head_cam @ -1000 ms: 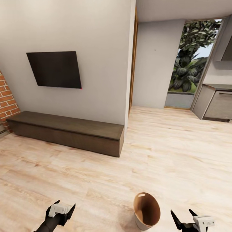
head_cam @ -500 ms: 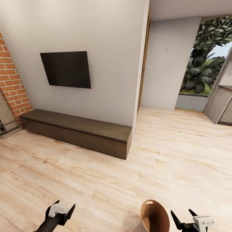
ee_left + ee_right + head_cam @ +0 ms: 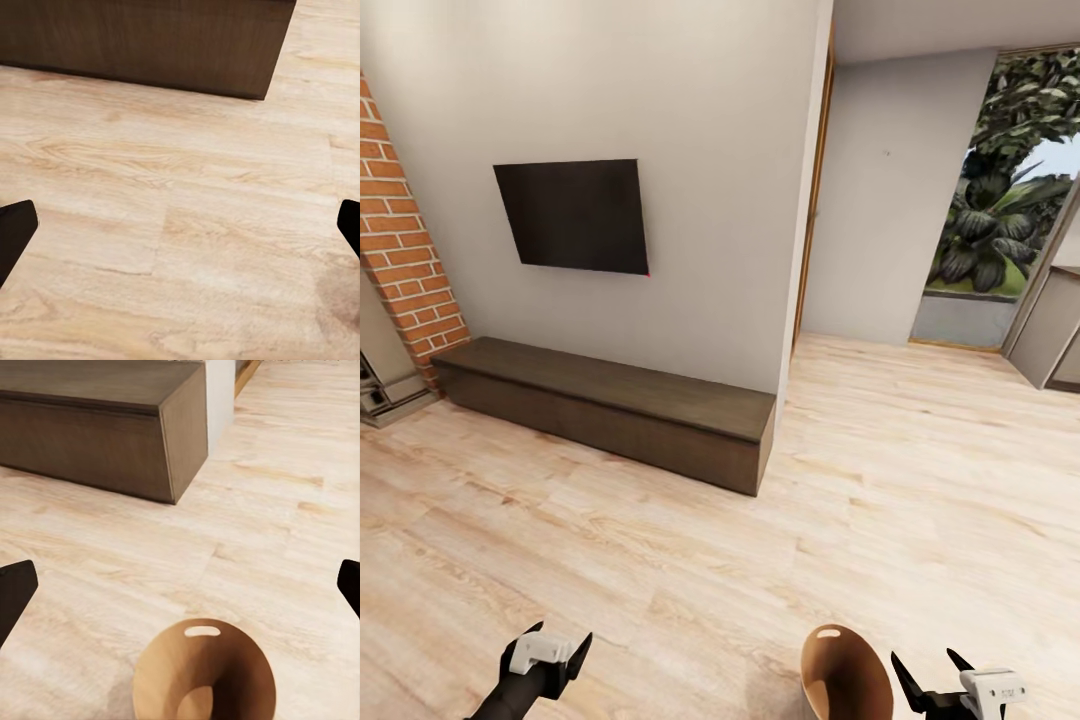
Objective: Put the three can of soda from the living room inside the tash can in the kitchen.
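A brick wall point(image 3: 400, 240) stands at the far left, meeting a pale grey wall that carries a dark flat screen point(image 3: 573, 215). Below the screen a long, low, dark wood cabinet point(image 3: 610, 408) sits on the light plank floor point(image 3: 660, 560), its right end at the corner of the wall. Near the bottom edge of the head view, the left claw point(image 3: 547, 645) hangs over bare floor, its black fingers spread wide and holding nothing. Right of it, the tash can point(image 3: 847, 678) stands on the floor, its brown-orange inside showing, with an oval slot near the rim. Just beside it on the right, the right claw point(image 3: 930, 668) is also spread wide and empty. Farther back on the right, a doorway opens onto green foliage point(image 3: 1005, 190).
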Controlling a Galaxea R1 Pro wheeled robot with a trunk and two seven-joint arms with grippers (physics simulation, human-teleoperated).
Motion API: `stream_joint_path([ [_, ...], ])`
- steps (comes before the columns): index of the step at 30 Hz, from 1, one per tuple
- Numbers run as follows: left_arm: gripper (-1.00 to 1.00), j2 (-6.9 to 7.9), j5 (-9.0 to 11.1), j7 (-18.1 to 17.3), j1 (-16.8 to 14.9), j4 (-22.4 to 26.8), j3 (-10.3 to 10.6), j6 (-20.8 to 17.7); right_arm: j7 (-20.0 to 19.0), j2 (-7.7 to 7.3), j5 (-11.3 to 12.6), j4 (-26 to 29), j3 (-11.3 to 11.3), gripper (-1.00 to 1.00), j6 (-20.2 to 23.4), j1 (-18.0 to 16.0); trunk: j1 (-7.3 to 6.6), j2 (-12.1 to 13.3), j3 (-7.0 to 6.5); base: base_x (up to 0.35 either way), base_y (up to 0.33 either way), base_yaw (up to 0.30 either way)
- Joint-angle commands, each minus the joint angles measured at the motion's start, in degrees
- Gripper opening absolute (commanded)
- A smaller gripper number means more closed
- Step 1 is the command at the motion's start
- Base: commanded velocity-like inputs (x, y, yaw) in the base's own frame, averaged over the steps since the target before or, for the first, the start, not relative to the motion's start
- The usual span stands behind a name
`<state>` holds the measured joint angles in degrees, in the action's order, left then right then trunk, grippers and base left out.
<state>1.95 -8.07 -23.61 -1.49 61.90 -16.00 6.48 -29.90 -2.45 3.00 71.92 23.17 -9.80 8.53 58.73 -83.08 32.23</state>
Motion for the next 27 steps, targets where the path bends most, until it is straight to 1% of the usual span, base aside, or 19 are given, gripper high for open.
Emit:
stream_joint_path([
  [1,1.00,0.00,0.0,0.2,0.0,0.0,0.0,0.0,0.0,0.00,0.0,0.0,0.0,1.00,0.0,0.0,0.00,0.0,0.00,0.050,0.000,0.003],
  [8,1.00,-0.01,0.1,0.8,0.0,0.1,0.0,-0.3,0.0,-0.56,0.4,0.2,0.2,1.00,0.8,-0.2,0.00,0.0,0.00,0.018,0.000,0.001],
  [10,1.00,-0.01,0.1,0.9,0.0,0.2,0.0,-0.7,0.0,-0.77,0.5,0.7,0.4,1.00,2.0,-0.9,0.00,0.0,0.00,0.006,0.000,0.000],
  [12,1.00,-0.01,0.2,0.9,0.0,0.4,0.0,-1.5,0.0,-0.99,0.5,1.5,0.6,1.00,4.9,-2.3,0.00,0.0,0.00,0.004,0.000,0.000],
  [14,1.00,-0.01,0.3,1.0,0.0,0.5,0.0,-2.9,0.0,-1.38,0.3,2.1,0.7,1.00,10.4,-4.5,0.00,0.0,0.00,0.002,0.000,0.000],
  [16,1.00,-0.03,0.3,1.1,0.0,0.6,0.0,-4.3,0.0,-2.38,-0.3,2.5,0.7,1.00,17.7,-7.5,0.00,0.0,0.00,0.002,0.000,0.000],
  [18,1.00,-0.06,0.3,1.4,0.0,0.7,0.0,-5.2,0.0,-4.15,-1.3,2.5,0.7,1.00,25.7,-11.0,0.00,0.0,0.00,0.001,0.000,0.000],
  [22,1.00,-0.04,0.3,2.7,0.0,0.5,0.0,-6.2,0.0,-8.47,-3.3,0.4,0.4,1.00,40.5,-19.1,0.00,0.0,0.00,0.000,0.000,0.000],
  [23,1.00,-0.03,0.3,3.0,0.0,0.5,0.0,-6.4,0.0,-9.52,-3.7,-0.7,0.4,1.00,43.6,-21.5,0.00,0.0,0.00,0.000,0.000,0.000],
  [24,1.00,-0.03,0.3,3.5,0.1,0.4,0.0,-6.6,0.0,-11.54,-4.3,-3.7,0.2,1.00,49.1,-26.6,0.00,0.0,0.00,0.000,0.000,0.000],
  [25,1.00,-0.02,0.3,3.7,0.1,0.4,0.0,-6.6,0.0,-12.53,-4.5,-5.7,0.2,1.00,51.6,-29.2,0.00,0.0,0.00,0.000,0.000,0.000],
  [26,1.00,-0.02,0.3,3.9,0.1,0.4,0.0,-6.8,0.0,-14.51,-4.8,-10.4,-0.2,1.00,56.4,-34.4,0.00,0.0,0.00,0.000,0.000,0.000],
  [27,1.00,-0.02,0.3,4.0,0.1,0.4,0.0,-6.8,0.0,-15.49,-5.0,-13.1,-0.6,1.00,58.5,-36.9,0.00,0.0,0.00,0.000,0.000,0.000],
])
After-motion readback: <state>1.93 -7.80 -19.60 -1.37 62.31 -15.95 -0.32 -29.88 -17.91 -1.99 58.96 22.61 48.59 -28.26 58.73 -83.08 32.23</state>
